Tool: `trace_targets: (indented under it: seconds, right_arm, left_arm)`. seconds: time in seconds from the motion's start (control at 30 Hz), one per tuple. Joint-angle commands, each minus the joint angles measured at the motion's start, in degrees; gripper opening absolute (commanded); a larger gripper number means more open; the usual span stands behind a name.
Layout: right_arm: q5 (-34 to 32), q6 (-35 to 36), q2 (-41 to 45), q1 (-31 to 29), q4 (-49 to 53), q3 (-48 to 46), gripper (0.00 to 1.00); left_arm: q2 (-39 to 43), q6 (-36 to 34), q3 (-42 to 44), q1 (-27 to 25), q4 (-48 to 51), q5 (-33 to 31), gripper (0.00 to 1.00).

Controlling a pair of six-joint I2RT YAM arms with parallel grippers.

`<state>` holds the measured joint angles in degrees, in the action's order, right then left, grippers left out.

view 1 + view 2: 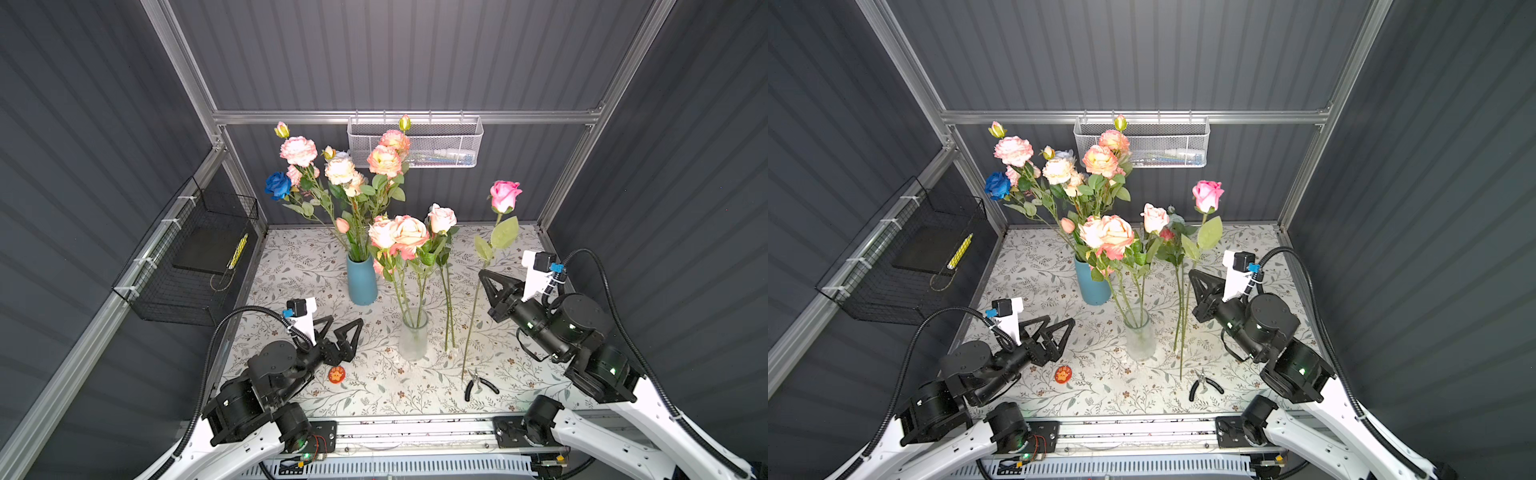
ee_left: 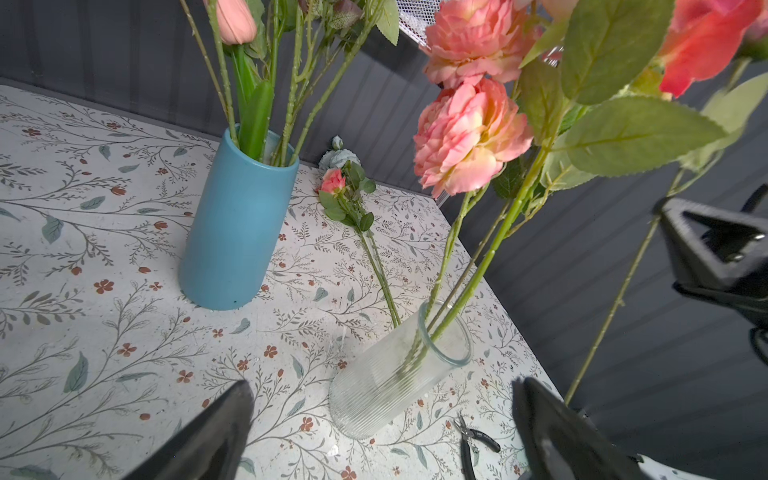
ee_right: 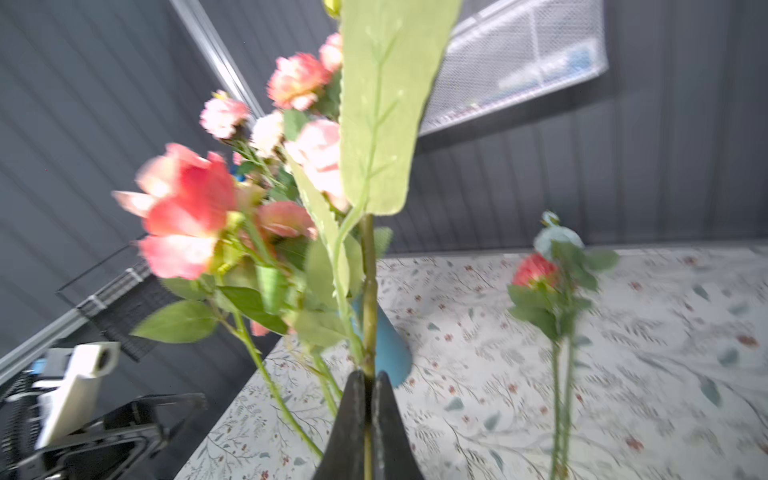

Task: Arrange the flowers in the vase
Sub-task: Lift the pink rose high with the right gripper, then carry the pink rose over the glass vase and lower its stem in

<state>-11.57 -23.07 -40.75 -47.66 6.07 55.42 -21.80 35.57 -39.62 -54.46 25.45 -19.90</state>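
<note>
Pink rose [image 1: 505,196] is held clear above the table by the right gripper [image 1: 483,275], jaws pinched tight on the green stem roughly mid-length. The right wrist view shows the stem rising straight out from between the closed jaws. Long axis is near upright with a slight lean: bloom high toward the far right, cut end low toward the near left, finishing close by the pliers [image 1: 480,384]. Whether that end touches the tablecloth cannot be told. Glass vase [image 1: 413,336] stands to the left of the held stem, apart from the jaws, mouth up, with three blooms in it whose heads spread above the rim. Judged: the cut end looks lower than the rim, so the stem would need to rise, travel left, then drop along its own axis, and the blooms over the mouth crowd that path. The right arm is the nearer one and has the flower. Left gripper [image 1: 345,322] sits near the glass vase's left side, not touching, jaws spread wide and empty. Two small loose flowers [image 2: 345,195] lie flat between glass vase and held stem, stems running far to near. Blue vase [image 1: 361,282], farther back on the left, holds most of the blooms.
</note>
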Motion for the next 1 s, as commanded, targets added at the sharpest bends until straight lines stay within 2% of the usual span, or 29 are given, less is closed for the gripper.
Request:
trace_targets:
  seconds: [0.0,0.17,0.3,0.7,0.97]
  right_arm:
    - [-2.55,8.05,-3.2,-5.13,-11.4,3.31,0.0]
    - [-4.15,16.73,-7.65,-10.42,-27.0,4.08,0.0]
    - [-4.45,20.46,-10.86,-11.93,-33.35,5.22,0.0]
    - [-5.54,22.9,-16.91,-12.11,-37.51,6.18,0.0]
    - [-7.61,19.48,-18.03,-12.11,-37.9,-0.89,0.0]
  left_arm:
    - [-0.17,-0.94,-1.43,-0.26,0.65,-0.28,1.0]
    - [-0.23,-0.83,-1.15,-0.36,0.65,-0.4,1.0]
    - [-0.7,-0.93,-1.49,-0.22,1.02,-0.49,1.0]
    - [-1.79,-1.09,-1.06,-0.24,-0.1,-0.45,1.0]
    - [-1.29,-1.05,-1.3,-0.32,0.59,-0.58,1.0]
